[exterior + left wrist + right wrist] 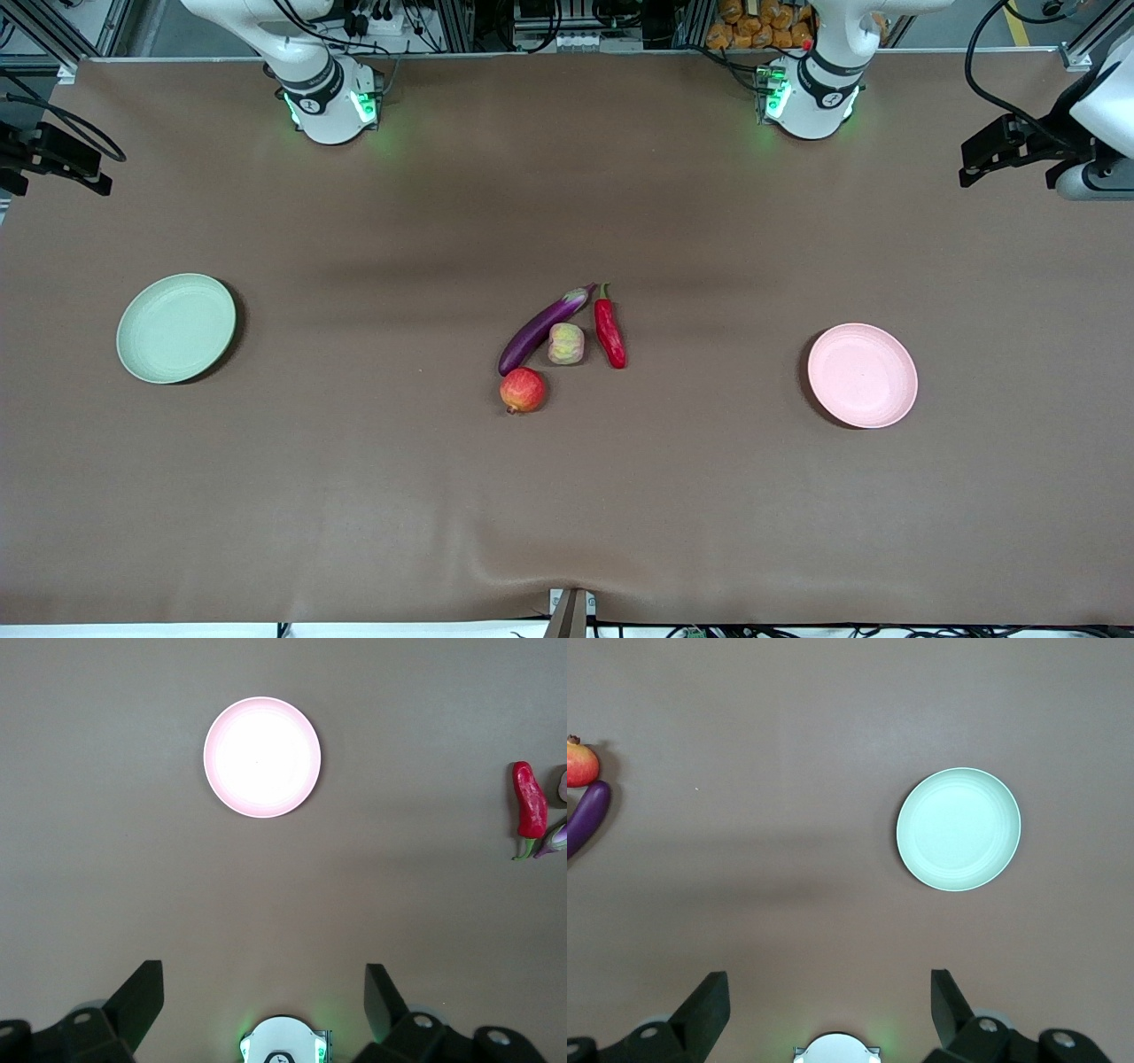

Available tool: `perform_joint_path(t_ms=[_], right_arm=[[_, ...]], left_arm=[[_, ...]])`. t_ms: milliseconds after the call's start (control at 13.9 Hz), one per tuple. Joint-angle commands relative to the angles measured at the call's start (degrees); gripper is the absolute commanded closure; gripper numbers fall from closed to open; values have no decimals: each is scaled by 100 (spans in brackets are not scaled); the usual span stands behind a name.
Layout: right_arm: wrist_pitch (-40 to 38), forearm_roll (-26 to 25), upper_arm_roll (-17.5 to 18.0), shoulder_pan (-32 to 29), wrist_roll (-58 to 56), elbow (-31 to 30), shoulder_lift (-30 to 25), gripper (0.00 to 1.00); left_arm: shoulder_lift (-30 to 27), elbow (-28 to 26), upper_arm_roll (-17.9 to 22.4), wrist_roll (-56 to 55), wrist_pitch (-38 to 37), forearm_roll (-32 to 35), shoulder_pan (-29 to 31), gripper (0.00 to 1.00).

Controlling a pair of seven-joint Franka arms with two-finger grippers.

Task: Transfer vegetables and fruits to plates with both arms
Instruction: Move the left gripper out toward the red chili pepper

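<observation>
nearest the front camera, at the middle of the brown cloth-covered table (354,496), a round red-orange pomegranate-like fruit (523,391) is found, a small crown at its lower edge. touching it at about one o'clock lies a long glossy purple eggplant (542,329), slanting away toward its pale stem end. a smaller pale yellow-pink peach-like fruit (566,344) is set just beside the eggplant, and a short red chili pepper (609,330) with a green stem lies at the peach's three o'clock.

a round shallow pale pink plate (863,375) is seen toward the left arm's end of the table, and a like pale green plate (176,328) toward the right arm's end. both are bare.

nothing has been transferred, by the look of it: all four pieces remain to be carried, and no grasp has begun.

the left gripper (264,1001) is held high over bare cloth near its own base, fingers spread apart and empty. the right gripper (829,1001) hangs likewise over its end, fingers wide and empty.

in the front view both hands are partly visible at the side edges. in the wrist views the produce is clipped at the edges, the peach barely showing.
</observation>
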Motion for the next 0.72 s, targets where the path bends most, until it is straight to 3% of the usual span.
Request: perform_joint_path(t_ms=[0,432,647], right_arm=[[-86,84,33,-54,-73,113,39,0],[-104,84,33,-45,-73,113,39,0],[-113,84,33,-54,-73,113,39,0]], left_arm=[[14,90,-34,54,-33,-95,57,0],[242,186,-43,-42,-24,-95,-66,0],[576,476,-35,-864,-33,-296,-495,0]])
